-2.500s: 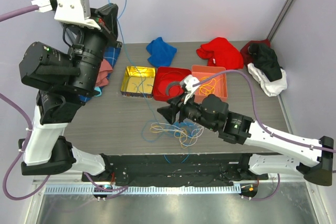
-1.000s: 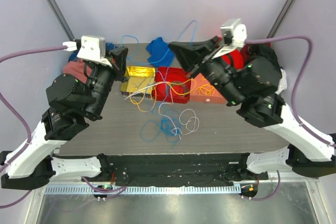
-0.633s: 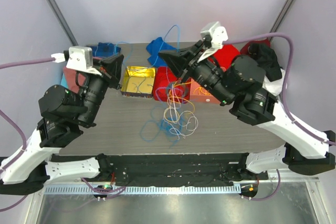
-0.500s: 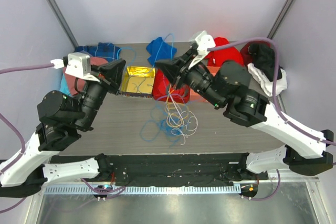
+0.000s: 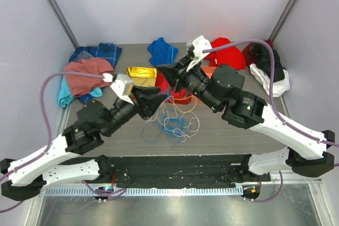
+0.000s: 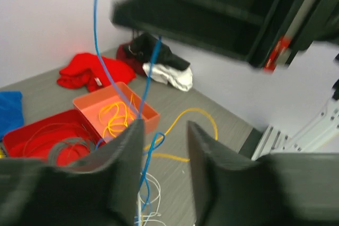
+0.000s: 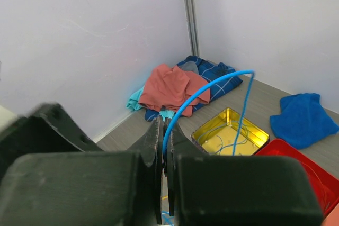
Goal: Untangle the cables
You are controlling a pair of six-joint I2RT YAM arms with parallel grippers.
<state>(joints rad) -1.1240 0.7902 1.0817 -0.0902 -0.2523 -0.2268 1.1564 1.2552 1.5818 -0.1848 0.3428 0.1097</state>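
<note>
The cables (image 5: 175, 123) lie in a loose tangle of yellow, white and blue loops on the grey table, just in front of both grippers. My right gripper (image 7: 165, 136) is shut on a blue cable (image 7: 212, 86), which arcs up from its tips and drops toward the yellow tin (image 7: 230, 130). It hangs above the tangle at centre (image 5: 167, 72). My left gripper (image 5: 160, 98) sits low beside it with its jaws open (image 6: 164, 130). In the left wrist view, a blue cable (image 6: 151, 72) hangs down close by the left finger (image 6: 127, 173). A yellow cable (image 6: 196, 115) and a white one (image 6: 145, 194) lie beyond.
A yellow tin (image 5: 140, 74), a red tray (image 5: 163, 84) and an orange tray (image 5: 208, 70) stand in a row behind the tangle, each holding cable. Cloths ring the back: plaid (image 5: 98, 51), salmon (image 5: 85, 72), blue (image 5: 162, 51), red (image 5: 225, 51), black and white (image 5: 270, 67).
My left arm has swung down and in to the centre, and its jaws have opened. My right gripper has risen and shut on the blue cable. Some yellow and white loops have lifted off the table.
</note>
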